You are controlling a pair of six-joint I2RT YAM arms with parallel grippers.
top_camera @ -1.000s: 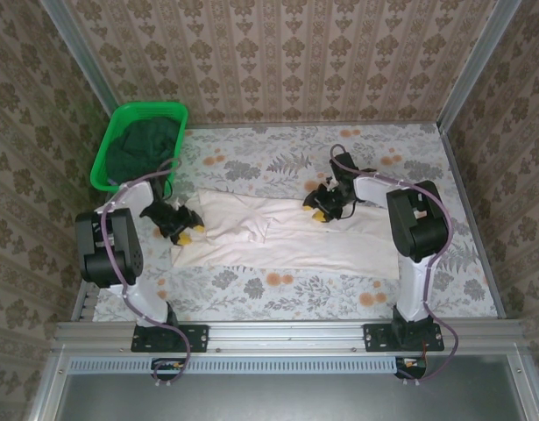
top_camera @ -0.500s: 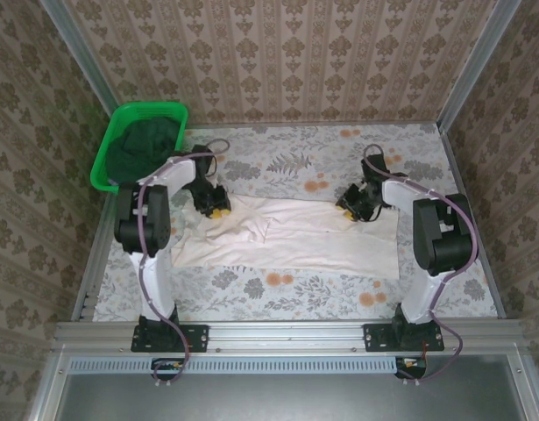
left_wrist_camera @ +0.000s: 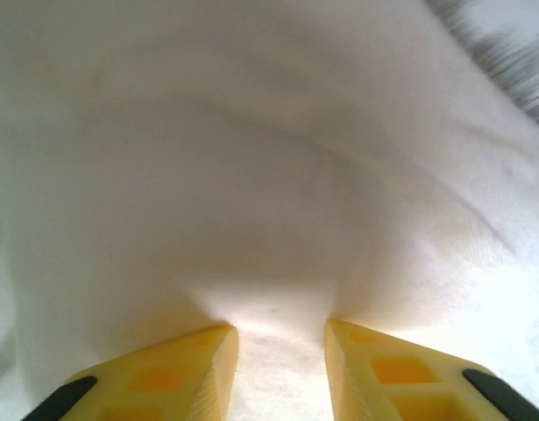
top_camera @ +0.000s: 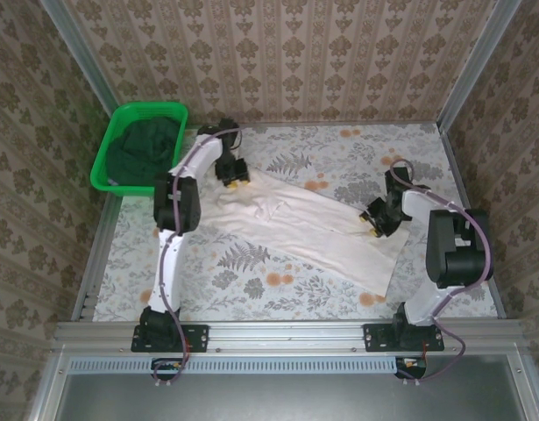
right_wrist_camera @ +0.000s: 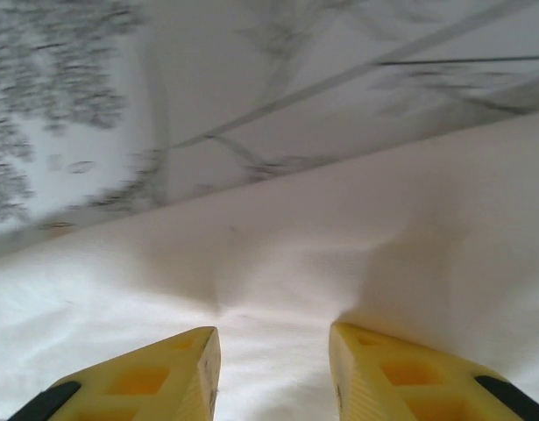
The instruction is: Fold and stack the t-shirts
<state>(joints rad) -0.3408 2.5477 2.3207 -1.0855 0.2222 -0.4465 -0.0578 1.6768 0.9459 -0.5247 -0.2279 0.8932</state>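
Where the table's far left corner is, a bright green basket (top_camera: 152, 107) stands, and a dark green t-shirt (top_camera: 145, 145) lies crumpled inside it. Just to the right of the basket, the left arm stretches far forward, and the left gripper (top_camera: 236, 180) is down on the upper left end of the cream-pink t-shirt (top_camera: 304, 228). From the left wrist camera, the left gripper (left_wrist_camera: 282, 329) has its yellow fingers (left_wrist_camera: 177, 373) standing at a narrow gap, and the pale cloth (left_wrist_camera: 251, 175) is pressed down under them, with creases that run out from the tips. The cream-pink t-shirt lies as a long band in a diagonal line over the flowered table (top_camera: 278, 281), from the upper left down to the lower right, flat for the most part and with some wrinkles near its left end. At its right part, on the far edge of the cloth, the right gripper (top_camera: 372, 222) is set. From the right wrist camera, the right gripper (right_wrist_camera: 273, 331) also stands narrow and presses on the same cloth (right_wrist_camera: 339, 254) close to its edge, and the patterned table (right_wrist_camera: 251, 70) shows beyond this edge.
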